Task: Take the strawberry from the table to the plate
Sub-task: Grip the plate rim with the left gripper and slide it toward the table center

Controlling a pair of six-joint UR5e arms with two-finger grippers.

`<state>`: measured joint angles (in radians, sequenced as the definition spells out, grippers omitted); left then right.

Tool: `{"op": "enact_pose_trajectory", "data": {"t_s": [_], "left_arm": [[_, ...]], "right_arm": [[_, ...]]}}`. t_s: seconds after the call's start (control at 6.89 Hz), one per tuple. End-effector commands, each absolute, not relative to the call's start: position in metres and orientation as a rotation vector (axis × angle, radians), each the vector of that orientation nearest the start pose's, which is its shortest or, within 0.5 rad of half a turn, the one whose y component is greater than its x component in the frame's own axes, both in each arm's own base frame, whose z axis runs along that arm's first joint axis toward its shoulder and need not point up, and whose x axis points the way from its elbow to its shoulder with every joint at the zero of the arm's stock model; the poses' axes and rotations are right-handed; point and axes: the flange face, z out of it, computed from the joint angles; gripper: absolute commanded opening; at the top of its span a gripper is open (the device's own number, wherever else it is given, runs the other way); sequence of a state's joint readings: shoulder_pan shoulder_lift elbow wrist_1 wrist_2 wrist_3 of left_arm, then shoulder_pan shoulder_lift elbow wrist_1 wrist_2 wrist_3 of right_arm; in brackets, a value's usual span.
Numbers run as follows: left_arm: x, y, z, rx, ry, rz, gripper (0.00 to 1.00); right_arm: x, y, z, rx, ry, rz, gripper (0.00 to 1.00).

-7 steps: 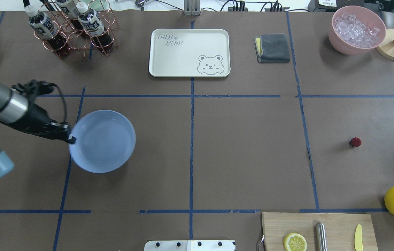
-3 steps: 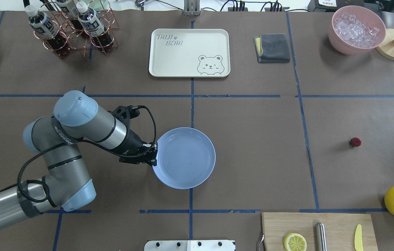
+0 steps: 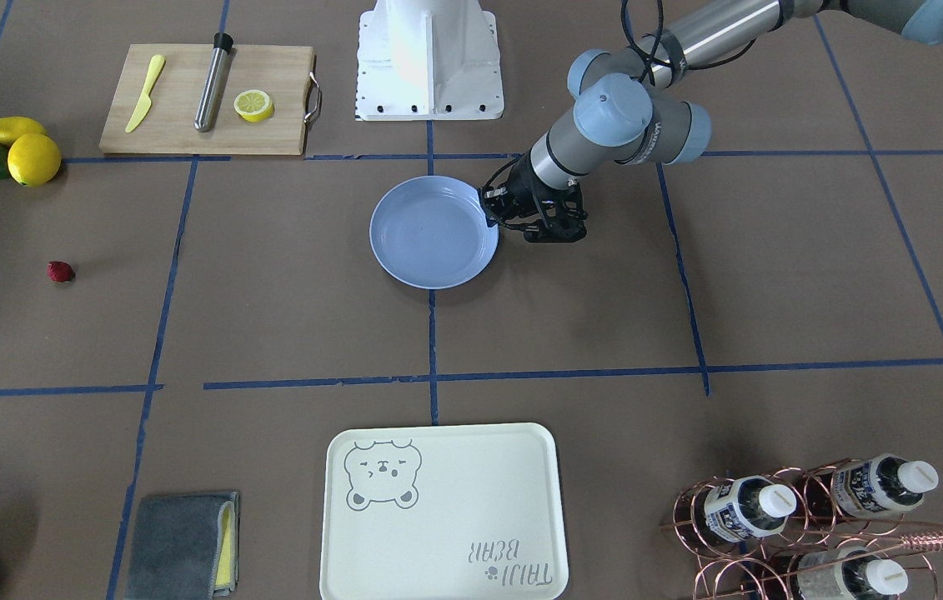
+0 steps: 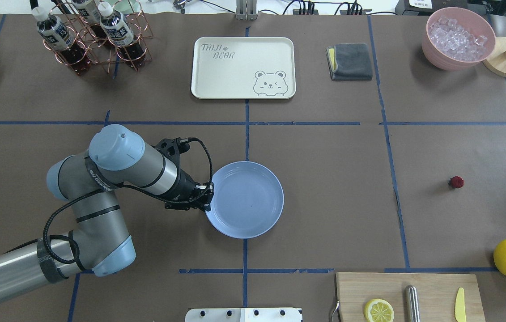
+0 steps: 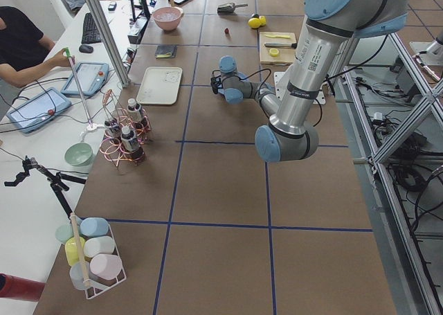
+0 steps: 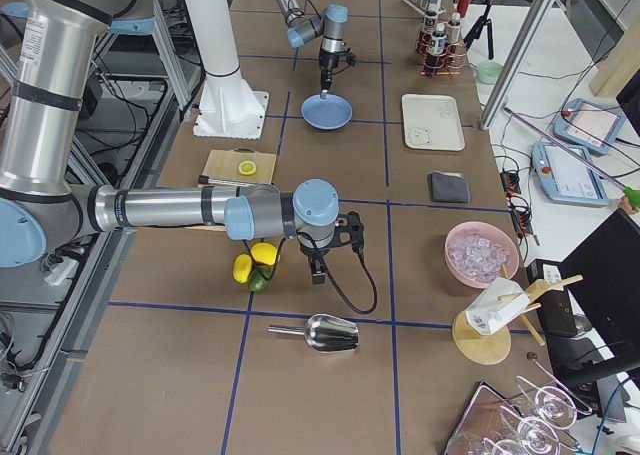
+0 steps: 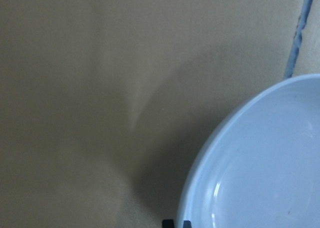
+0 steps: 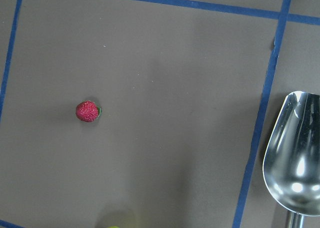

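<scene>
The strawberry [image 4: 457, 182] lies alone on the brown counter [image 4: 324, 223], well apart from the plate [image 4: 253, 210] and at about its 3 o'clock in the overhead view. The left gripper [image 4: 208, 197] pinches the plate's rim at 9 o'clock, so the step in hand looks like setting the plate ready; the berry is not yet picked. Next, I judge, the right gripper [image 6: 317, 267] must come down squarely over so small and round a thing, lest it roll. That gripper is spread wide. The right wrist view shows a metal scoop [image 8: 295, 153] at the berry's 3 o'clock; the overhead view misses the right arm altogether
</scene>
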<state>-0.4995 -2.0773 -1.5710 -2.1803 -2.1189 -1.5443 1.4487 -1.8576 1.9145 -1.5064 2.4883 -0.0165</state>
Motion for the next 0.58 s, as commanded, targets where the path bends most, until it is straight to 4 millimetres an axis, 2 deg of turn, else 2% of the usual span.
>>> {"op": "enact_pose_trajectory", "data": {"t_s": [0.0,0.44], "left_arm": [[0.5546,-0.3949,0.288,-0.178,1.171,-0.117,0.0],[0.5572,-0.3939,0.288,-0.181,1.169,-0.115,0.0]], "right_arm": [[0.0071,-0.3814,0.5968,0.063,-0.921,-0.187,1.0],[-0.0016,-0.3815,0.5992,0.036,-0.912,-0.183,1.0]]}}
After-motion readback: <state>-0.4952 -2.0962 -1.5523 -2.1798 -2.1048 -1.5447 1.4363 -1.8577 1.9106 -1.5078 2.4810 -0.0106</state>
